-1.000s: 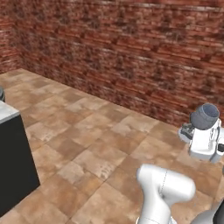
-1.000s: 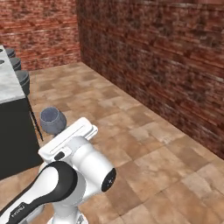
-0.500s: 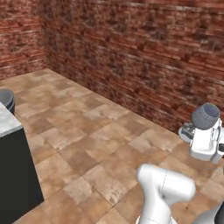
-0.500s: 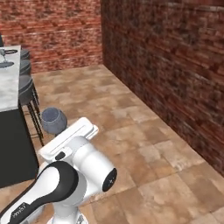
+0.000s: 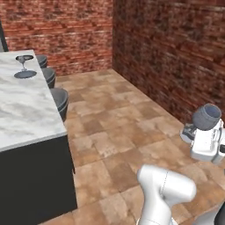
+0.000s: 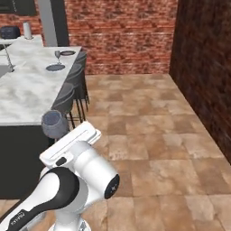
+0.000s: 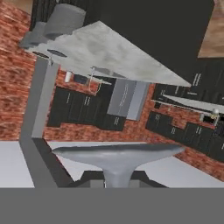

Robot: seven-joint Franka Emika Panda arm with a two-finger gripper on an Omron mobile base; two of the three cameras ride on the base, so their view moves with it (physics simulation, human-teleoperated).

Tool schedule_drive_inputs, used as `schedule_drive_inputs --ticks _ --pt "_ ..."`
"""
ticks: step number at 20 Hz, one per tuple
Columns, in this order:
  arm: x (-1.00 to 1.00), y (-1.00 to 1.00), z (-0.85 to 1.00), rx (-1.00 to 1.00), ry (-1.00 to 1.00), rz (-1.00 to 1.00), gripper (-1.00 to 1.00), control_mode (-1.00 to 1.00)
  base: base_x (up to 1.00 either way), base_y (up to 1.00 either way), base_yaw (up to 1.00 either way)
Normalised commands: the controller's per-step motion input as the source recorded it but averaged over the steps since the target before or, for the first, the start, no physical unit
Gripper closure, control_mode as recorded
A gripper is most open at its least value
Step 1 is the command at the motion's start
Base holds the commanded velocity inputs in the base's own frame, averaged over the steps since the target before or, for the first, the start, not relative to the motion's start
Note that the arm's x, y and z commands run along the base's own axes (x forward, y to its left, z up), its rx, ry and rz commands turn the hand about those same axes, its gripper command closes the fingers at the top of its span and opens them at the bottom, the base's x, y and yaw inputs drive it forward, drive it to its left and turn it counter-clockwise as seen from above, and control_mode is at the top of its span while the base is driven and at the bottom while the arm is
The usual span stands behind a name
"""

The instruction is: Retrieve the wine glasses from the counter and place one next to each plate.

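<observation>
My gripper (image 5: pixel 201 132) is shut on the stem of a bluish-grey wine glass (image 5: pixel 207 116), held upright at the right of the left base view. In the right base view the same glass (image 6: pixel 54 124) stands above the gripper (image 6: pixel 62 137). In the hand view its round foot (image 7: pixel 116 153) lies close in front. Far off on a marble top (image 5: pixel 26 110), a second wine glass (image 5: pixel 23 61) stands by a blue-grey plate (image 5: pixel 25 74). The right base view shows that plate (image 6: pixel 55 67), this glass (image 6: pixel 57 55) and a dark-rimmed plate (image 6: pixel 67 53). The counter is in view.
Round dark stools (image 5: pixel 59 99) line the right side of the marble top (image 6: pixel 31 90), which sits over a black cabinet body (image 5: pixel 35 184). A thin faucet (image 6: pixel 6 56) rises at its far left. Brick walls (image 5: pixel 167 52) close off a brown tiled floor (image 5: pixel 110 132).
The whole picture has swung round with the base: the marble top with plates and stools has come into view. The gripper holds the wine glass just as before.
</observation>
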Motion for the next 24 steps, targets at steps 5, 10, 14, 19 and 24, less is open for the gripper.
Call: schedule_drive_inputs --ticks 5,10,14,19,24 --pt "0.0 0.0 0.0 0.0 0.0 0.0 1.0 1.0 1.0 -0.76 0.49" --pt "0.0 0.0 0.0 0.0 0.0 0.0 1.0 1.0 0.83 -1.0 0.46" --pt "0.0 0.0 0.0 0.0 0.0 0.0 1.0 1.0 1.0 -0.93 0.52" --pt "0.0 0.0 0.0 0.0 0.0 0.0 1.0 1.0 1.0 -1.0 0.36" --pt "0.0 0.0 0.0 0.0 0.0 0.0 1.0 1.0 1.0 -1.0 0.23"
